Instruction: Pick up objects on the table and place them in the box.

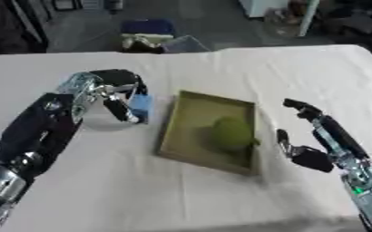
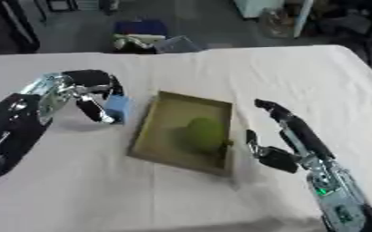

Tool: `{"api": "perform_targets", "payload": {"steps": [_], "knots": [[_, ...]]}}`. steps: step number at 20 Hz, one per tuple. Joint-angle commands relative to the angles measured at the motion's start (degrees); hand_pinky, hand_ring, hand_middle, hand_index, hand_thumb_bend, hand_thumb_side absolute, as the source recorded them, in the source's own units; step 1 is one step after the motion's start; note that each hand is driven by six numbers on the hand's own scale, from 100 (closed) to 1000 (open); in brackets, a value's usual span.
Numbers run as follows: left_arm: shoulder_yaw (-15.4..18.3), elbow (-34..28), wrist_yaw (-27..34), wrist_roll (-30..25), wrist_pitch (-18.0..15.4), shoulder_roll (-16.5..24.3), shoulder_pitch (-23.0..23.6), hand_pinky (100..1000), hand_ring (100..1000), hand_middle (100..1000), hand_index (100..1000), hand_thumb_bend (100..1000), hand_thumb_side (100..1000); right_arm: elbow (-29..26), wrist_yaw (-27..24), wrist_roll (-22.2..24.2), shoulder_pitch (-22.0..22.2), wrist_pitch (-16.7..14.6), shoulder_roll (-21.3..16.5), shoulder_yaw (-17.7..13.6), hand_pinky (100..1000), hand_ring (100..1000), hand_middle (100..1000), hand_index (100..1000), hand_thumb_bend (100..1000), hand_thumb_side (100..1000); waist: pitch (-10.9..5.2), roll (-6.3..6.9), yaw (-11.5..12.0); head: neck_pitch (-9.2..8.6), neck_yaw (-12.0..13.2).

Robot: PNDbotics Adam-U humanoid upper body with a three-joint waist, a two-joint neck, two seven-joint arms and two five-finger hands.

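Fingers (image 1: pixel 124 108) curl round a blue block (image 1: pixel 141 106) (white cloth (image 1: pixel 102 190) beneath).

Left hand (image 1: pixel 114 93) grips blue block (image 1: pixel 141 107)

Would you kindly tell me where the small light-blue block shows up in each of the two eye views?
Left eye view: small light-blue block left of centre, held in the left robot hand.
Right eye view: same block further left.
Shared landmark: it sits just left of the olive rectangular box holding a green round fruit.
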Motion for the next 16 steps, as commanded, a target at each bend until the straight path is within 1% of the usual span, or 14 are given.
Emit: {"api": "perform_targets", "payload": {"steps": [1, 2, 5, 6, 7, 13, 16], "knots": [[0.42, -4.48, 2.96, 0.17, 0.06, 2.42, -1.96, 633, 480, 473, 623, 277, 366, -0.79, 0.02, -0.18, -0.73, 0.18, -1.06, -0.57, 879, 1000, 898, 1000, 100, 467, -0.78, 0.05, 0.04, 0.28, -0.18], [0.34, -5.61, 4.4, 0.05, 0.35, 2.42, -2.4, 634, 480, 473, 627, 253, 366, -0.78, 0.0, -0.15, -0.72, 0.16, -1.04, -0.52, 879, 1000, 898, 1000, 100, 467, -0.81, 0.05, 0.05, 0.28, -0.14], [-0.3, -7.9, 7.73, -0.66, 1.39, 1.67, -3.68, 637, 482, 473, 630, 235, 359, -0.78, -0.02, -0.14, -0.75, 0.13, -0.95, -0.48, 879, 1000, 898, 1000, 100, 466, -0.86, 0.0, -0.01, 0.28, 0.02], [-0.63, -8.22, 8.37, -0.99, 1.59, 1.07, -4.09, 638, 485, 474, 632, 250, 394, -0.79, -0.03, -0.13, -0.76, 0.12, -0.9, -0.44, 879, 1000, 898, 1000, 100, 466, -0.86, -0.03, -0.07, 0.28, 0.12], [-0.98, -8.35, 8.8, -1.34, 1.73, 0.21, -4.54, 640, 488, 477, 635, 232, 360, -0.79, -0.05, -0.1, -0.78, 0.09, -0.83, -0.38, 879, 1000, 898, 1000, 100, 466, -0.86, -0.06, -0.15, 0.28, 0.26], [-2.95, -8.14, 9.32, -2.42, 1.06, -4.82, -6.36, 647, 501, 491, 650, 229, 376, -0.85, -0.07, 0.07, -1.06, -0.05, -0.39, -0.16, 879, 1000, 898, 1000, 100, 467, -0.69, -0.27, -0.73, 0.28, 0.85], [-3.95, -7.66, 9.21, -3.49, 0.26, -6.76, -6.22, 652, 512, 504, 662, 241, 408, -0.92, -0.09, 0.13, -1.1, -0.09, -0.27, -0.1, 879, 1000, 898, 1000, 100, 466, -0.62, -0.28, -0.88, 0.28, 1.03]]}}
